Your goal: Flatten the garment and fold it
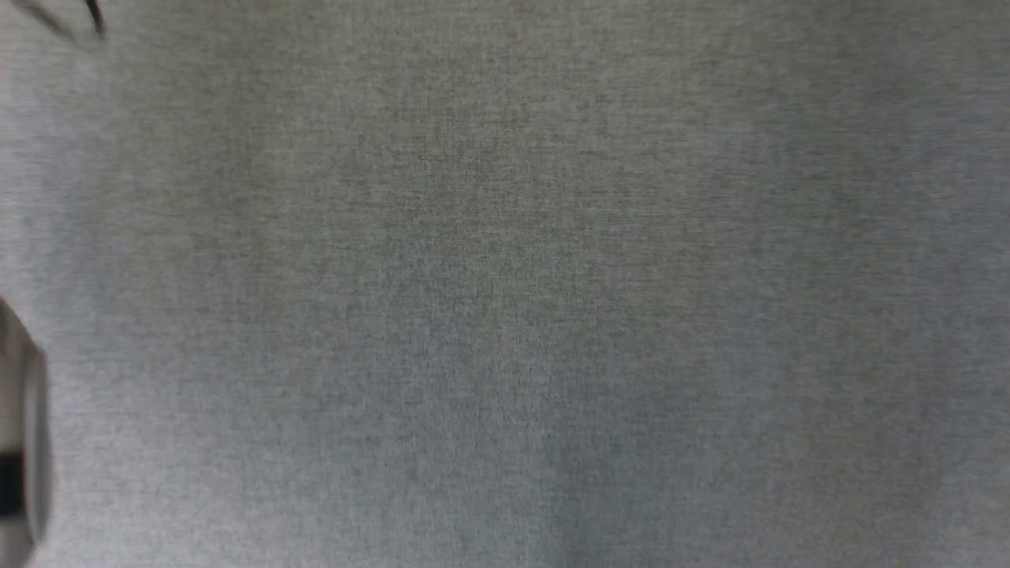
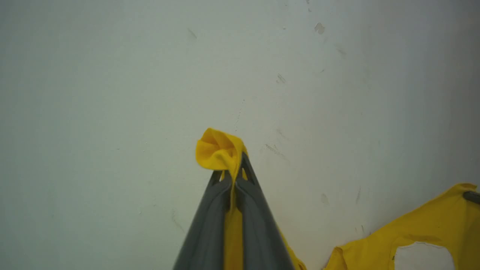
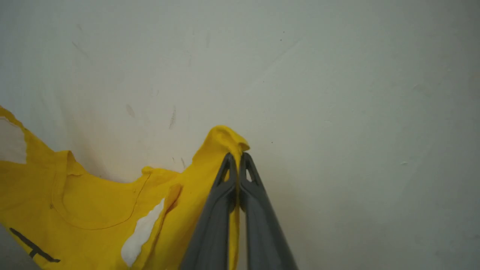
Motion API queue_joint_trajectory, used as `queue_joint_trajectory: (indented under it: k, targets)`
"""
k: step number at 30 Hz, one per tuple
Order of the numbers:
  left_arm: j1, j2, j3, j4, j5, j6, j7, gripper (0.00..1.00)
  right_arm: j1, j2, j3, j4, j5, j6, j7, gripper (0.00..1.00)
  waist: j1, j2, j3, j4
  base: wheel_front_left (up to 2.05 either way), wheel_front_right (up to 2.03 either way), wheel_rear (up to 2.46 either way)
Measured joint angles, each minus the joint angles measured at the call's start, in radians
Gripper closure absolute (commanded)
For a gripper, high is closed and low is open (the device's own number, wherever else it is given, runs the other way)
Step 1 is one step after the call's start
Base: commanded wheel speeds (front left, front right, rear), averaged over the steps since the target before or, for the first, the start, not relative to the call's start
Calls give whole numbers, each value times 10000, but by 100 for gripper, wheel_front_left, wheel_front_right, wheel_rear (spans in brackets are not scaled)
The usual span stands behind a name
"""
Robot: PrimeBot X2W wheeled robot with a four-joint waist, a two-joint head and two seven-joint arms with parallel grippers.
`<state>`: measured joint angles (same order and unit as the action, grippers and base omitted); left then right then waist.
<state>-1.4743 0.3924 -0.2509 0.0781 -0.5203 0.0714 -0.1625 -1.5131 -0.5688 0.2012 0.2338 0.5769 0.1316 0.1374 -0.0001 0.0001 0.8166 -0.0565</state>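
Yellow cotton, bright, bunched at two points: the shirt [image 2: 219, 150] is pinched in the left gripper [image 2: 234, 168], fingers clamped tight on a small wad of cloth that pokes out past the tips, with a strip of yellow running down between them; more of the same shirt shows at the lower right corner of that wrist view, with a white patch [image 2: 423, 257] on it. The right gripper [image 3: 237, 157] is likewise clenched on a peak of the shirt [image 3: 93, 202], cloth folded over the fingertips; from there the fabric sags away to that view's left in a loose swag, showing a curved collar seam [image 3: 93, 213], a white patch [image 3: 144, 232] and a black stripe [image 3: 33, 247]. Behind both grips, a pale scuffed surface [image 2: 150, 75]; wall or table top, cannot tell. Head view gives a blurred grey woven surface [image 1: 505, 284] and a pale blurred shape [image 1: 20, 442] at the left edge, too soft to name. Judgement on progress: early. The shirt is held up by two points and slack between them, wrinkled, not spread out. Flattening looks not yet done; creases and folds still show. Left to do, as I read it: draw the two grips apart, lay the cloth flat, then fold
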Motion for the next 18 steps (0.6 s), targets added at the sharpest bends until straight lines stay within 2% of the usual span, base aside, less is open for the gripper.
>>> queue_joint_trajectory:
  k: [1, 4, 8, 13, 15, 18]
  targets:
    - [976, 98, 117, -936, -153, 240, 123, 100, 1006, -159, -159, -853, 391, 0, 38, 100, -1, 0, -239, -11, 0, 0, 0]
    - [2575, 257, 113, -2337, -224, 591, 320, 100, 2651, -343, -688, -1956, 807, 0, 117, 100, -1, 0, -618, -20, 0, 0, 0]
    - [4870, 339, 40, -3804, -345, 1083, 464, 100, 5093, -219, -1647, -3212, 1122, 0, 205, 100, -1, 0, -1156, -13, 0, 0, 0]
    - [7578, 621, 10, -4907, -205, 1697, 416, 100, 8035, 575, -2617, -4566, 1229, -2, 307, 100, -2, 0, -1830, 6, 0, 0, 0]
    - [8681, 535, 128, -5135, -362, 1992, 238, 100, 9104, 1055, -2865, -4963, 1285, 0, 305, 100, -3, 0, -2084, 4, 0, 0, 0]
    - [10348, 487, 146, -5231, -755, 2057, 29, 100, 10606, 1739, -3047, -5417, 1289, -2, 320, 100, -3, 0, -2448, -6, 0, 0, 0]
